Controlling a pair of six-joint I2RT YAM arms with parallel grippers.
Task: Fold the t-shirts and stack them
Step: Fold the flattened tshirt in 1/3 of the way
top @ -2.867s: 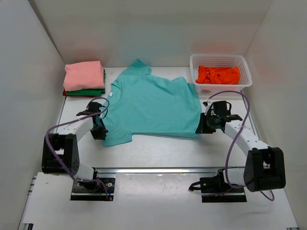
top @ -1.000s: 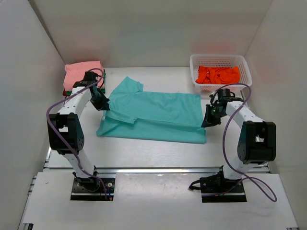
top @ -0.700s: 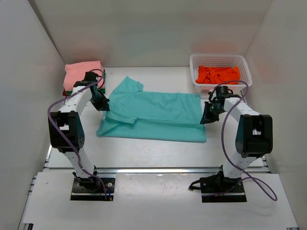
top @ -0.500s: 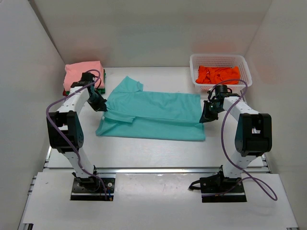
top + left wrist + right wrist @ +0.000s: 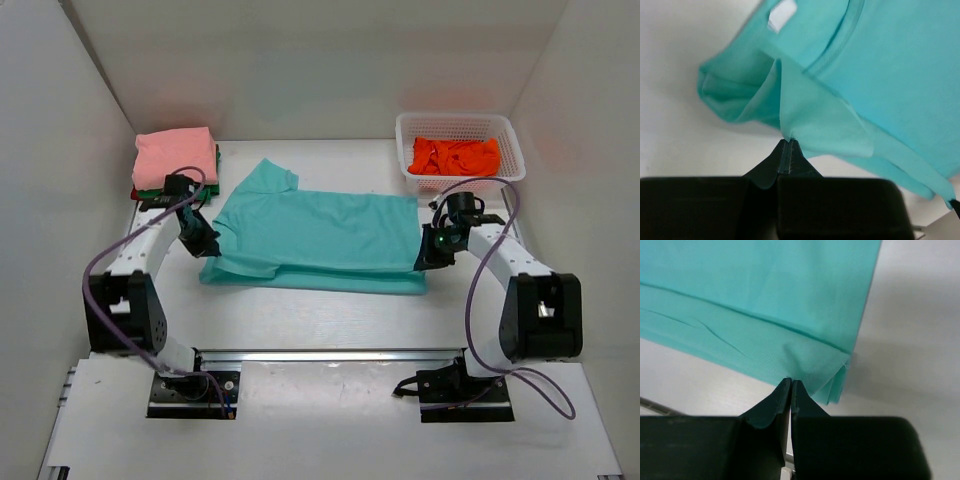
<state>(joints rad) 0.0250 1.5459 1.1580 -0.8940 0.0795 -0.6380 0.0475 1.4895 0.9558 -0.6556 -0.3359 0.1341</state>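
White counter point(image 5: 330, 318) now carries the teal t-shirt point(image 5: 320, 230) mostly spread, with only a strip of its near side folded over, left gripper point(image 5: 205, 247) clamped on its collar end, right gripper point(image 5: 428, 258) apparently pinching the hem, so the first fold looks still under way.

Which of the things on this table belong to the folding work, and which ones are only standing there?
Belong to the job:
- teal t-shirt, pinched by the left tool and the right tool
- salmon-pink t-shirt, on top of the folded pile
- orange t-shirt, in the basket

Just lying about:
- white mesh basket
- table
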